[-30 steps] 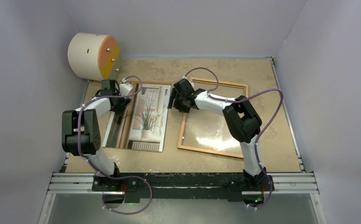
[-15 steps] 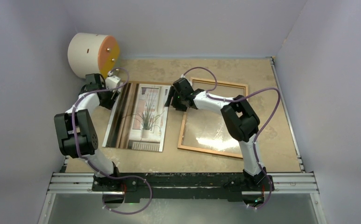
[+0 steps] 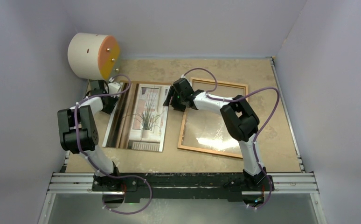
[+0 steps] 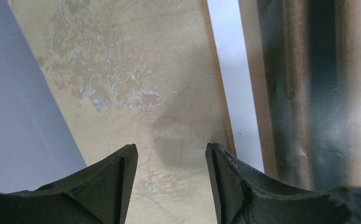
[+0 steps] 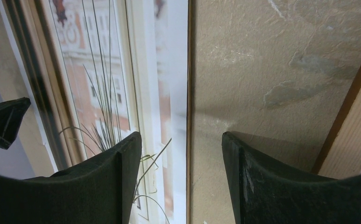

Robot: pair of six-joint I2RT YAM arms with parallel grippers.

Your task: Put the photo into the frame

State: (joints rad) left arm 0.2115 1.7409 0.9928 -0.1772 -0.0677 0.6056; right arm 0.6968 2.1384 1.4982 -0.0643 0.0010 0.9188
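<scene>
The photo (image 3: 139,116), a glossy print of a spindly plant by a window, lies flat on the table left of centre. The thin orange-brown frame (image 3: 214,150) lies flat to its right with its pane showing. My left gripper (image 3: 107,100) is open and empty at the photo's far left edge; in the left wrist view (image 4: 171,154) its jaws straddle bare table with the photo's edge (image 4: 234,84) just to the right. My right gripper (image 3: 172,99) is open at the photo's far right edge; in the right wrist view (image 5: 181,140) its jaws straddle that edge (image 5: 169,70).
A cream-and-orange cylinder (image 3: 93,56) lies on its side at the far left corner, just behind my left gripper. Grey walls close in the table on the left, back and right. A metal rail (image 3: 183,182) runs along the near edge.
My left gripper moved off the photo to the far left, then came back a little toward the photo's left edge. My right gripper shifted slightly left toward the photo's right edge.
</scene>
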